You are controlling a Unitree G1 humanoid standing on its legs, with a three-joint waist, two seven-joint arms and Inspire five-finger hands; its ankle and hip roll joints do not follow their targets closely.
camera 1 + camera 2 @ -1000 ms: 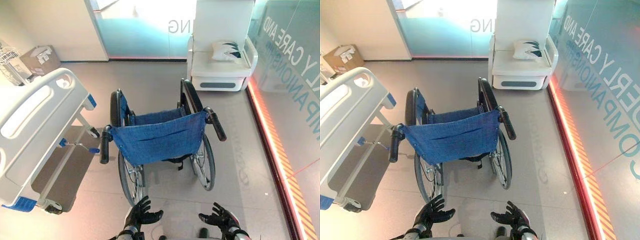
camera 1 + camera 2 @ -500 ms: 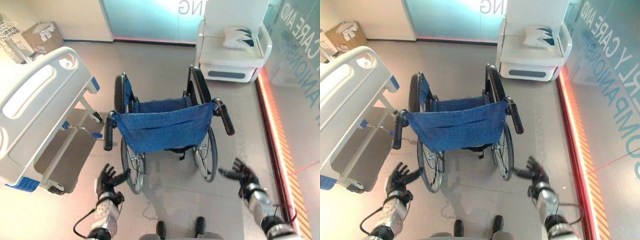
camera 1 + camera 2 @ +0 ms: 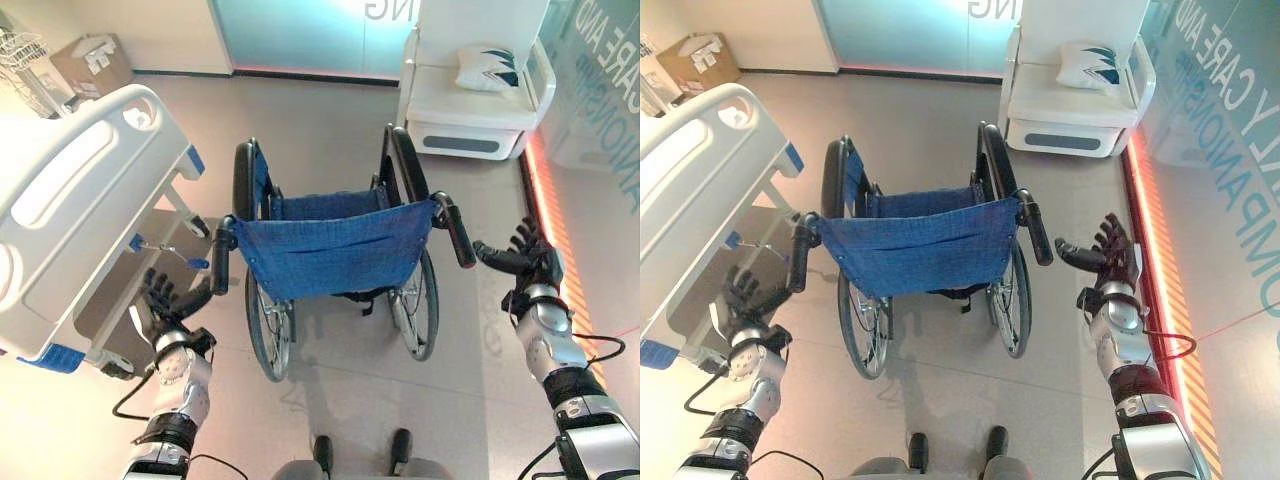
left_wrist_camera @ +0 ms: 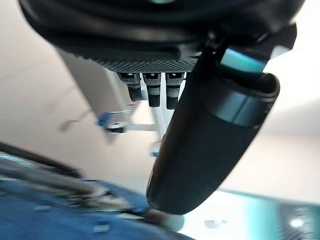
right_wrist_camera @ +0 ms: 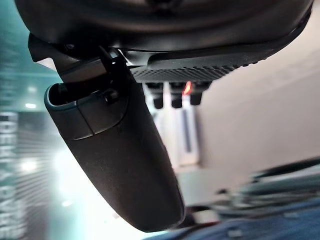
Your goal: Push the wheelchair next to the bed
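Ahead of me a white armchair [image 3: 470, 95] stands against the far wall, a white-and-dark-patterned cushion [image 3: 488, 68] lying on its seat. At my far left, a cardboard box [image 3: 90, 62] sits on the floor by the wall.

Open floor [image 3: 340, 380] behind wheelchair [image 3: 335, 250]. Bed [image 3: 80, 210] close on its left side, narrow gap there holding left hand [image 3: 165, 300]. Right hand [image 3: 1105, 255] in free room before glass wall [image 3: 1220, 180]. White armchair [image 3: 470, 90] ahead to the right.
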